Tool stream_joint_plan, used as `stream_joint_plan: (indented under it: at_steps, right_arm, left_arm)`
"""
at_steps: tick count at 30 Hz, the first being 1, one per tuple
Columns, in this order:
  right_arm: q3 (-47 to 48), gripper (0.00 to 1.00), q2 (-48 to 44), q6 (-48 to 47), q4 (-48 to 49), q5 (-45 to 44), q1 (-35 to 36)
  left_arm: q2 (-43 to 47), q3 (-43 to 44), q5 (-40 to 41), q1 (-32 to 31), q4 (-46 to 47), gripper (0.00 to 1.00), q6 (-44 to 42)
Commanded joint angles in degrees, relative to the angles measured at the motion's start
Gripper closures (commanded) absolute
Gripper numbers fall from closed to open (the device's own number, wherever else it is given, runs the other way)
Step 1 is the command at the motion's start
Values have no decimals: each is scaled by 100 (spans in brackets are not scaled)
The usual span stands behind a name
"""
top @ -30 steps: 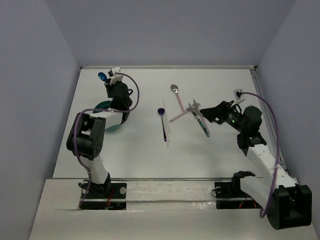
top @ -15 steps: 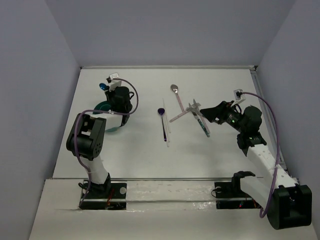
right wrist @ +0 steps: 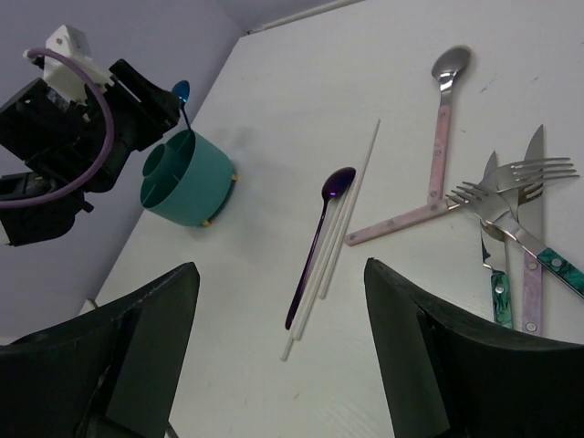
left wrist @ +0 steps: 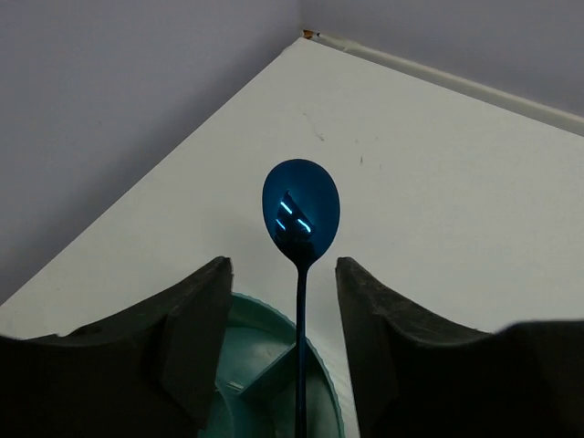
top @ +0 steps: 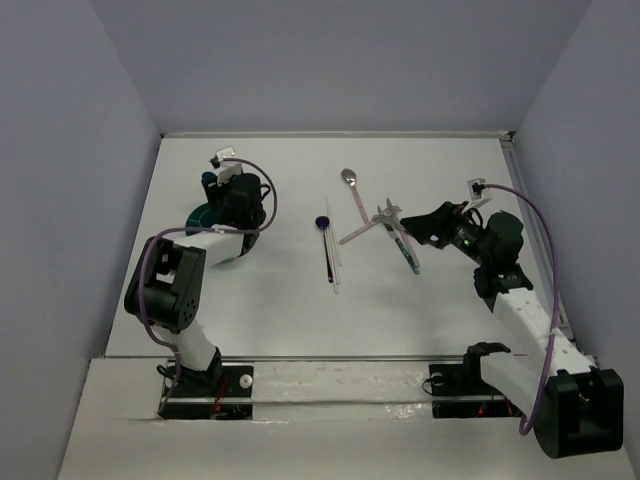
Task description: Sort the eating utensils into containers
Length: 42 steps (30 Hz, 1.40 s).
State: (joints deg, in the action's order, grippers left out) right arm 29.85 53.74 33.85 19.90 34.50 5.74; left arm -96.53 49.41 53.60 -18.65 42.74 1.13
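From above, the left gripper (top: 222,185) hangs over the teal cup (top: 203,214) and hides most of it. The blue spoon (top: 207,179) shows only as a dark spot at the cup's far edge. Well right of the cup, the purple spoon (top: 327,250) lies with its bowl pointing away from the arms, and the white sticks (top: 337,262) lie just beside it. Farther right are the silver spoon (top: 351,185), the forks (top: 388,214) and the right gripper (top: 415,228).

In the left wrist view, the blue spoon stands upright, bowl up. Its handle drops inside the cup's rim beside a divider. The fingers (left wrist: 196,338) stand apart on either side, and neither touches the handle.

In the right wrist view, the right gripper's jaws are spread wide with nothing between them. Only the blue spoon shows in the cup. The forks cross a knife (right wrist: 531,228), tines pointing opposite ways.
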Motion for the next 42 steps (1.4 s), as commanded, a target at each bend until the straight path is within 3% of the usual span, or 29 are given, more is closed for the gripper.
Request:
stream_joint_plan:
  at_steps: [1, 4, 8, 10, 12, 16, 19, 23, 32, 42]
  right_arm:
    - [109, 21, 137, -150, 58, -93, 102]
    - [135, 21, 216, -150, 49, -110, 103]
    - [188, 21, 243, -220, -83, -215, 156]
    - [206, 21, 243, -247, -179, -259, 156]
    - [250, 21, 216, -299, -311, -356, 156]
    - [276, 21, 199, -352, -451, -540, 156]
    - [294, 21, 216, -361, -487, -558, 156]
    - [311, 21, 286, -344, -479, -532, 156]
    - [320, 21, 383, -352, -478, -532, 208]
    - [338, 21, 462, -361, -452, -523, 208]
  left_arm:
    - [591, 25, 142, -138, -222, 42, 335]
    - [951, 139, 124, -384, -371, 33, 327]
    - [1373, 446, -77, -761, -1125, 33, 616]
    - [1462, 823, -297, -1103, -1986, 33, 1098]
    - [1340, 1384, -902, -1420, -3202, 35, 1929]
    - [1198, 1538, -2620, -1650, -4219, 37, 3152]
    - [1321, 950, -3485, -1703, -4099, 42, 3743]
    - [1444, 325, -3865, -1904, -3817, 45, 4061]
    - [672, 271, -3945, -2301, -3474, 56, 4115]
    - [-313, 518, -3128, -2353, -3168, 63, 3913]
